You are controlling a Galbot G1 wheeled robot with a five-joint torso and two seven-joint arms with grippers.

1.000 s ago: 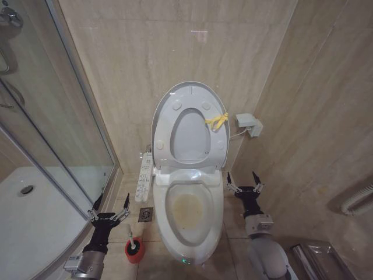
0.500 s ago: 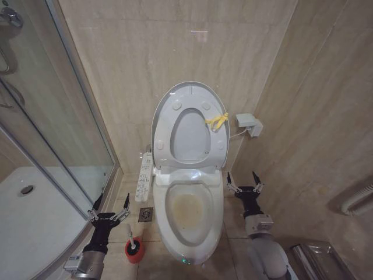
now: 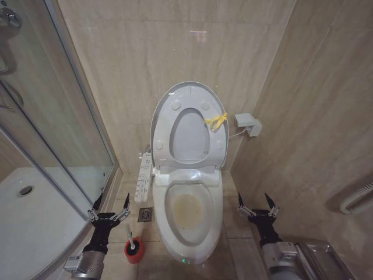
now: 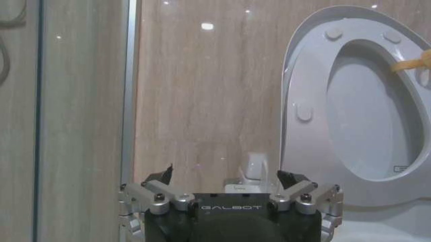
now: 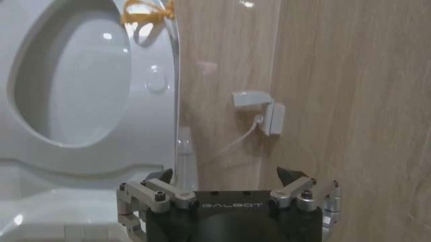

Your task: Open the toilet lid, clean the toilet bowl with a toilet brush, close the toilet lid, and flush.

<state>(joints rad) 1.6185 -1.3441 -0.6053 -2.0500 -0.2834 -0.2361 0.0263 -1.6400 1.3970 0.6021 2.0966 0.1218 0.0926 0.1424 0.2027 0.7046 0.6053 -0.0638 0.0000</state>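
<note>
Right claw (image 3: pixel 258 207) backed off nearer and rightward from the toilet bowl (image 3: pixel 187 217), splayed, empty. Toilet lid (image 3: pixel 189 125) stood raised. Left claw (image 3: pixel 109 209) open, empty, beside toilet brush (image 3: pixel 133 244): brushing looked next.

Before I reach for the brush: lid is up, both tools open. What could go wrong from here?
1. The toilet brush stands in a small red holder beside the toilet bowl; the left tool could tip it.
2. The upright toilet lid and seat might drop if bumped.
</note>
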